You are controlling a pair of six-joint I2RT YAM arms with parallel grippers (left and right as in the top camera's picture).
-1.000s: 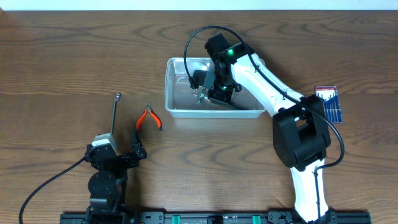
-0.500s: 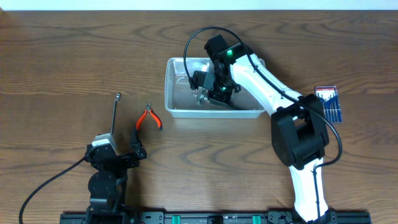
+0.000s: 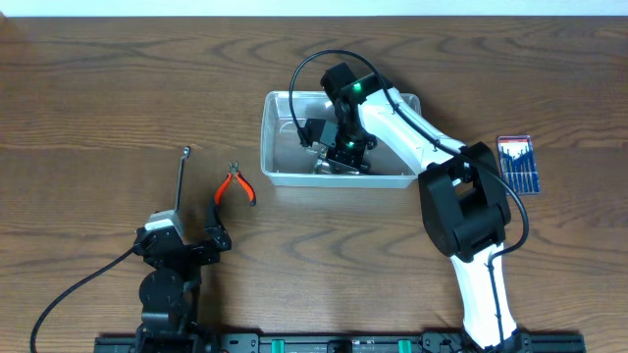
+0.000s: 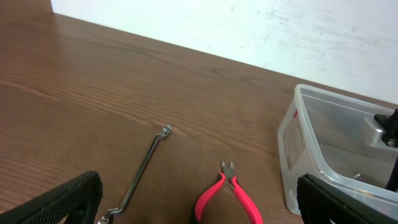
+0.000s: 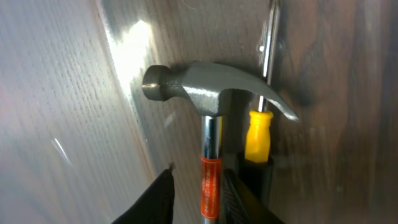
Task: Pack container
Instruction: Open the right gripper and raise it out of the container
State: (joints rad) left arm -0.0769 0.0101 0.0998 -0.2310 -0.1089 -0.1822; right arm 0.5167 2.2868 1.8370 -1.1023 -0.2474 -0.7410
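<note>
The clear plastic container (image 3: 265, 137) stands at the table's middle back; it also shows in the left wrist view (image 4: 305, 143). My right gripper (image 3: 343, 152) is down inside it. In the right wrist view a steel claw hammer (image 5: 205, 84) with an orange label lies on the container floor beside a yellow-handled screwdriver (image 5: 257, 134). The right gripper's fingers (image 5: 199, 177) straddle the hammer shaft, with a gap on the left side, so it is open. My left gripper (image 3: 191, 233) is open and empty, raised at the front left.
Red-handled pliers (image 3: 235, 186) and a bent metal wrench (image 3: 181, 181) lie on the table left of the container, ahead of the left gripper; both show in the left wrist view, pliers (image 4: 227, 196), wrench (image 4: 144, 165). A blue screwdriver pack (image 3: 517, 162) lies at the right.
My right gripper has sunk lower into the container and brought the hammer down flat on its floor. The left arm has not moved.
</note>
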